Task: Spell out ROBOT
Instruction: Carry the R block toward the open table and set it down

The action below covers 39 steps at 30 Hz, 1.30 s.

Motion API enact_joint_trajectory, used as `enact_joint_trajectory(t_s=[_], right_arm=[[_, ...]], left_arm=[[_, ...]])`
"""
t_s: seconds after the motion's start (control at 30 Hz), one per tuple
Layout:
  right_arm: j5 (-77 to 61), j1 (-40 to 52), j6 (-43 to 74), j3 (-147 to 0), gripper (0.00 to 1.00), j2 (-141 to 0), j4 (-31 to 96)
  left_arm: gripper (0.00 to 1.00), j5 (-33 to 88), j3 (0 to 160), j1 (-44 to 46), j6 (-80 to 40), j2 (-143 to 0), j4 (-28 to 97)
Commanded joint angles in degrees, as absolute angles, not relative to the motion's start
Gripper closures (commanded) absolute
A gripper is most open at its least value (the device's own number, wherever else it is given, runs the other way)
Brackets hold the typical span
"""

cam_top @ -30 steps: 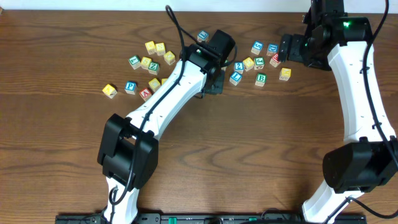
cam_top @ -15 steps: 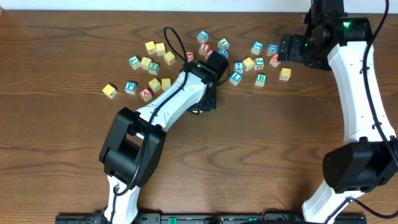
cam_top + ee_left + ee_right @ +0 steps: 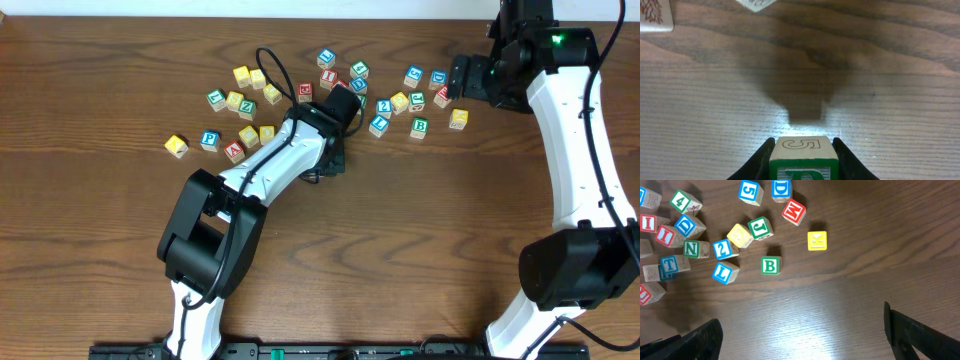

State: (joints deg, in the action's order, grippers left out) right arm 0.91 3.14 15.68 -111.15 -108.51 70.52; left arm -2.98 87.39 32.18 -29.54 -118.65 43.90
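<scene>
My left gripper [image 3: 326, 166] is shut on a green-edged wooden block [image 3: 804, 156], held low over bare wood just in front of the block pile. The block's top face shows an outlined 5; the green letter on its front is cut off by the frame edge. My right gripper [image 3: 802, 335] is open and empty, high over the right block cluster [image 3: 415, 100]. In the right wrist view I see a green B block [image 3: 770, 265], a blue T block [image 3: 669, 264] and a yellow K block [image 3: 817, 240]. I see no O block.
Several letter blocks lie scattered at the back left [image 3: 240, 100] and around the left wrist [image 3: 340, 75]. A red M block [image 3: 793, 211] and a blue L block [image 3: 724, 273] lie in the right cluster. Two block corners [image 3: 655, 15] show ahead of the left gripper.
My left arm has pulled back from the block pile toward the front and slightly left, holding the green block. The right arm has not moved.
</scene>
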Motion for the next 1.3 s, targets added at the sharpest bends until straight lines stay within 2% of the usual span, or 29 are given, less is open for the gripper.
enact_joint_trajectory(t_s=[0.0,0.33,0.63,0.9,0.93,1.0,1.27], right_arm=[[1.4,3.1,15.0,-110.9,0.02,-108.9,70.7],[1.4,3.1,15.0,-110.9,0.01,-108.9,71.0],[1.4,3.1,14.9,-110.9,0.01,-108.9,71.0],[1.4,3.1,15.0,-110.9,0.01,-108.9,71.0],[1.4,3.1,15.0,-110.9,0.01,-108.9,71.0],[1.4,3.1,15.0,-110.9,0.01,-108.9,71.1],[1.4,3.1,15.0,-110.9,0.01,-108.9,71.1]], left_arm=[[0.72,-3.7,86.8,32.1,-28.2,-119.8,43.9],[0.73,-3.2,84.4,31.3,-29.1,-120.0,42.5],[0.73,5.4,83.8,26.2,-29.3,-121.7,41.4],[0.72,6.0,83.8,25.8,-29.1,-121.7,41.5],[0.71,6.0,83.8,25.8,-29.2,-121.7,41.5],[0.61,6.1,83.8,25.8,-29.2,-121.7,41.7],[0.58,7.0,85.3,25.8,-27.9,-121.4,42.8]])
